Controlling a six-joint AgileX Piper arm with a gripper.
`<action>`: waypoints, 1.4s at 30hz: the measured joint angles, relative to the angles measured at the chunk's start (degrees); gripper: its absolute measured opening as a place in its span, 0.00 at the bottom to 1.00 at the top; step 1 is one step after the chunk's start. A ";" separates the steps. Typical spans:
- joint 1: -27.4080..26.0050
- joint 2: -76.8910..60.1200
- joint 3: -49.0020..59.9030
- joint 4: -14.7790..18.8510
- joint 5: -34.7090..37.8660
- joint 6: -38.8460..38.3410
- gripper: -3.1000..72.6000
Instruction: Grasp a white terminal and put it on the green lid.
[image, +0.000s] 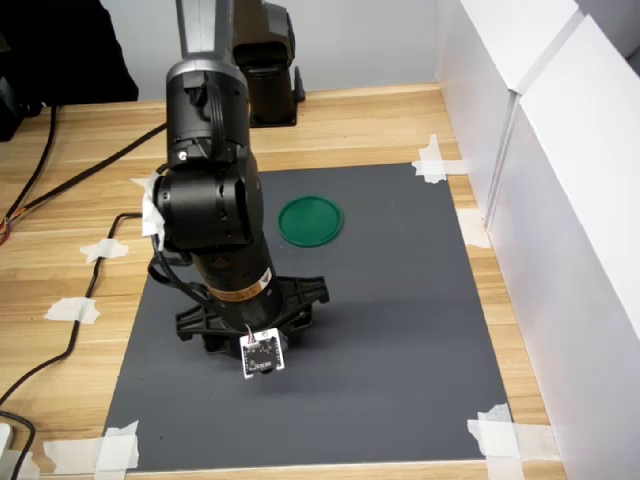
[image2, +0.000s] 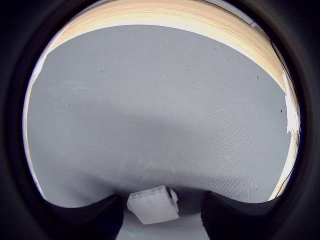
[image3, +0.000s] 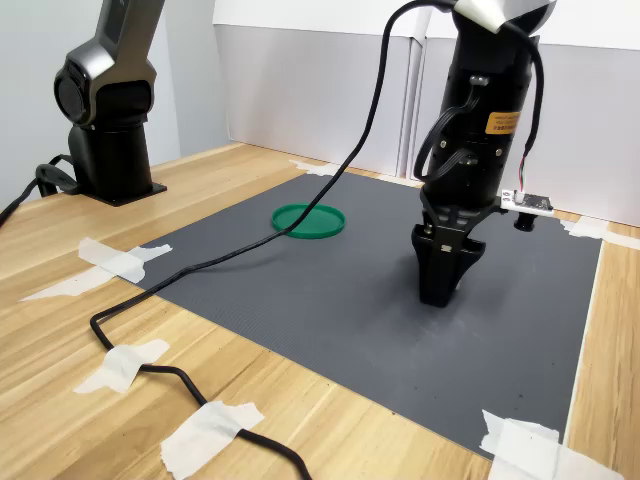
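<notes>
White terminal (image2: 152, 204) visible only in wrist view, clamped between tool (image2: 161, 216) fingers; green lid (image: 310, 220) apart.

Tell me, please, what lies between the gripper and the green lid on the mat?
Only bare dark grey mat lies between the gripper and the green lid, as both exterior views show.

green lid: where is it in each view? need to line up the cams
First exterior view: lid upper centre of the grey mat, beyond the arm.
Second exterior view: lid left of centre, on the mat's far-left part, left of the gripper.
Wrist view: not in it.
Shared landmark: the mat, seen in all three.
</notes>
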 joint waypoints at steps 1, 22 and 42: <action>0.00 0.06 0.00 0.00 -0.05 -0.36 0.85; 0.00 -5.64 0.21 2.79 4.83 -0.94 0.47; 11.12 -37.83 49.02 4.76 -11.83 0.14 0.47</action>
